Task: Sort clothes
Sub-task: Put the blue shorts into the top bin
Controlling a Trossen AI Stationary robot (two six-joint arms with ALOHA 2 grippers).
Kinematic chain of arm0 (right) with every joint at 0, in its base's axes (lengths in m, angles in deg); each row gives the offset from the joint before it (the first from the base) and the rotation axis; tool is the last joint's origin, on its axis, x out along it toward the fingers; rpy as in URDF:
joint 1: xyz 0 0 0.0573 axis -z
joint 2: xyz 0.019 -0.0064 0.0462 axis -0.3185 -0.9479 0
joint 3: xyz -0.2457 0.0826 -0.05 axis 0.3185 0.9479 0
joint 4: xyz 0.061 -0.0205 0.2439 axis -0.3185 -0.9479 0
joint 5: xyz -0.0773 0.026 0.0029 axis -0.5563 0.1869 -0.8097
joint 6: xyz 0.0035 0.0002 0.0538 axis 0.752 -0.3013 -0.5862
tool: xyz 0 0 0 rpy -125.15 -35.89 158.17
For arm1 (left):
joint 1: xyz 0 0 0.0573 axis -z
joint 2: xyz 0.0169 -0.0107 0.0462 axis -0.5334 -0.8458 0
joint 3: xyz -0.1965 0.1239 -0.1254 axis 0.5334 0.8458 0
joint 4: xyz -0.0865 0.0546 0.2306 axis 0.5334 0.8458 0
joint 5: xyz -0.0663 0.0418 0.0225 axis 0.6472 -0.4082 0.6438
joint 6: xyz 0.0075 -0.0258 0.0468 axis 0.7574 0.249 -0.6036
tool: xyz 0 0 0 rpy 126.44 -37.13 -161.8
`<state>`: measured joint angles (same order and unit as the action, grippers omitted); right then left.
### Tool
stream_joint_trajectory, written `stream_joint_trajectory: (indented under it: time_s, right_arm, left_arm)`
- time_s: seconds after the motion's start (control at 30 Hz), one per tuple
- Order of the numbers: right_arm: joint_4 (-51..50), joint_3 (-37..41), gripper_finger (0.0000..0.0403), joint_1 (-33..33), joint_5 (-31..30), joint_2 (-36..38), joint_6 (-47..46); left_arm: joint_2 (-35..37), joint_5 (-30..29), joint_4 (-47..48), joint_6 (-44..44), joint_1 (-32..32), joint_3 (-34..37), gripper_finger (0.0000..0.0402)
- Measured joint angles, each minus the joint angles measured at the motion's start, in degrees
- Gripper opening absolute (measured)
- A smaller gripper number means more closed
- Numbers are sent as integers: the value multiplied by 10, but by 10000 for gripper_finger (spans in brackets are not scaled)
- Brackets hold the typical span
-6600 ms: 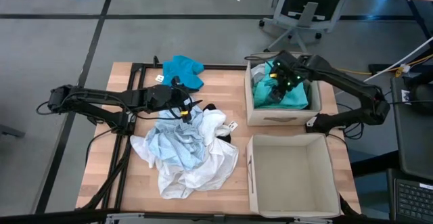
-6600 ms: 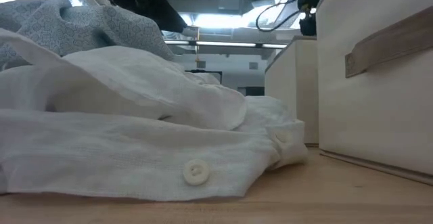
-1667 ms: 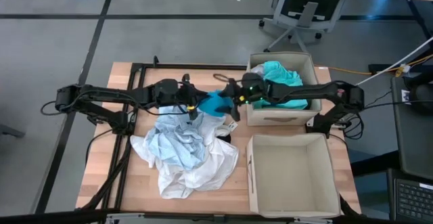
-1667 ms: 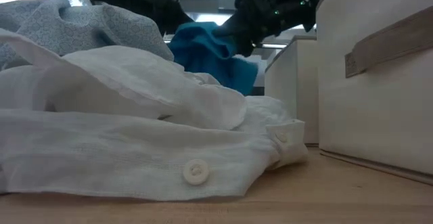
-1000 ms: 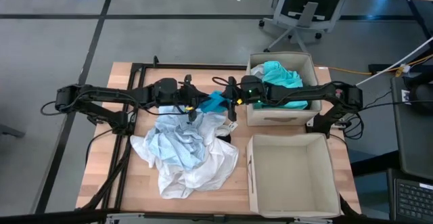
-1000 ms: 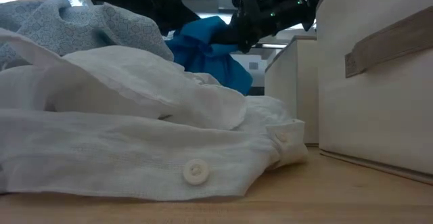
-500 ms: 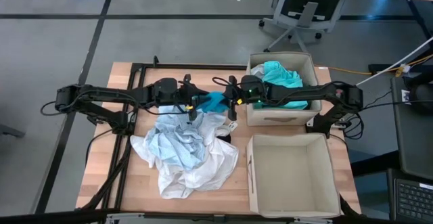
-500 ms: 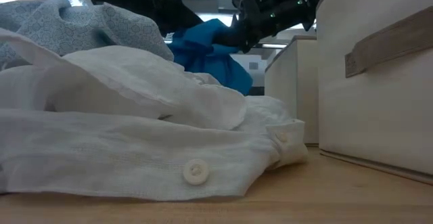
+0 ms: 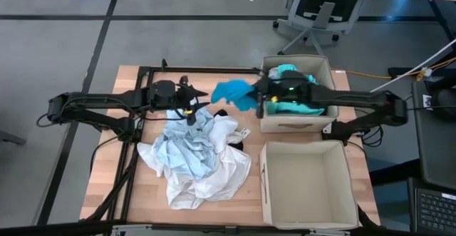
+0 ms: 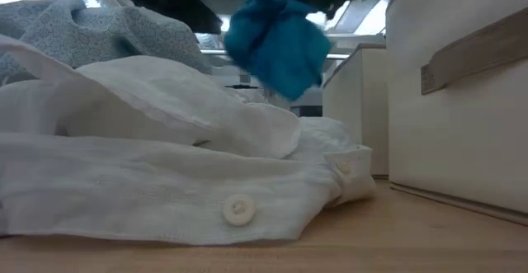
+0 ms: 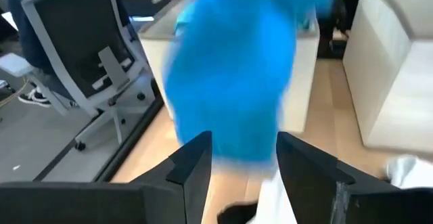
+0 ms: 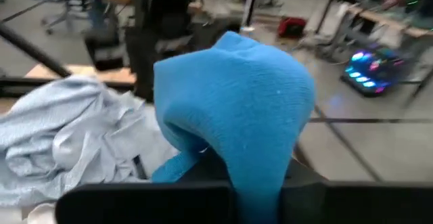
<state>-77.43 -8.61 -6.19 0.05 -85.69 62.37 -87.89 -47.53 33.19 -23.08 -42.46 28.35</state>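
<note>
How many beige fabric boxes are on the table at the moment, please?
2. One box stands at the table's far right side and holds teal clothes; the other box sits nearer, just in front of it, with nothing visible inside.

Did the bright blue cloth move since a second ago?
Yes. The blue cloth, shut in the right gripper, has swung from beside the left gripper toward the far beige box holding teal clothes.

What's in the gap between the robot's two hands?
In the high view, the blue garment hangs between them, held up by the shut right hand; the open left hand has none of it. Bare wooden table lies below.
</note>
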Motion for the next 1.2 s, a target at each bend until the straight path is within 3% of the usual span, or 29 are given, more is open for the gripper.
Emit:
stream_joint_trajectory:
  time_s: [0.17, 0.33, 0.57, 0.77, 0.9, 1.2]
  right_arm:
    - [-46, 0, 30, 0, -68, 92, 15]
    - [-113, 0, 22, 0, -154, 178, 45]
    - [-250, 0, 25, 0, -287, 272, 43]
    - [-362, -1, 24, 1, -367, 292, 27]
    - [-447, -1, 21, 26, -359, 292, 14]
    - [-499, 50, 25, 130, -231, 228, -50]
  left_arm:
    - [2, 0, 48, 6, 0, 0, 153]
    - [-1, 0, 54, 14, 1, 12, 155]
    - [-1, 0, -1, 33, 1, 61, 155]
    - [-1, 0, -74, 49, 1, 111, 155]
    - [-2, 0, -118, 58, 1, 142, 155]
    - [-2, 0, -237, 68, 0, 192, 155]
